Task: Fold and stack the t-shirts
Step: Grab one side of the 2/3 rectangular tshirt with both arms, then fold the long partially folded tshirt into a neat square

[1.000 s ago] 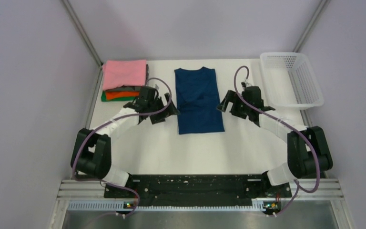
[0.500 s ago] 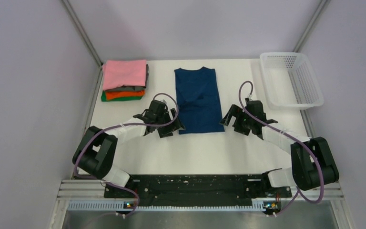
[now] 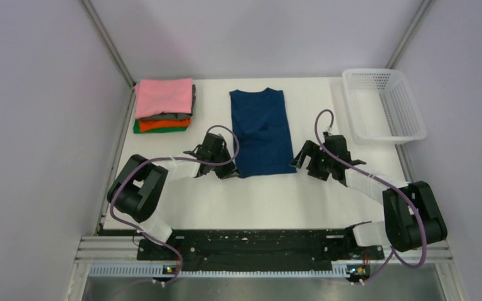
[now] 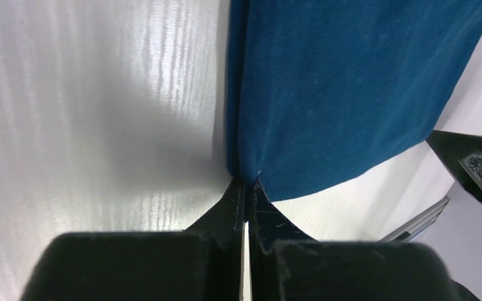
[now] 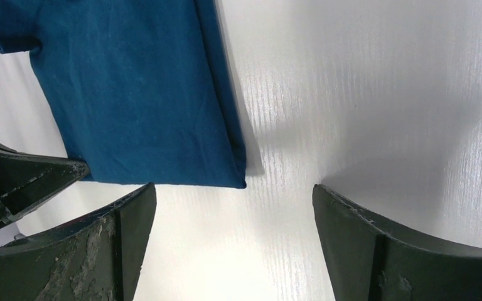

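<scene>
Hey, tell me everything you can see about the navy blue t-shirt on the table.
The navy t-shirt is soft, matte cloth, folded lengthwise into a long rectangle with the sleeves tucked in, neckline at the far end, hem toward the arms. It lies flat on the white table, about mid-table. The left end effector is shut on its near-left hem corner, puckering the cloth slightly. The right end effector stands open at the near-right corner, not gripping it.
</scene>
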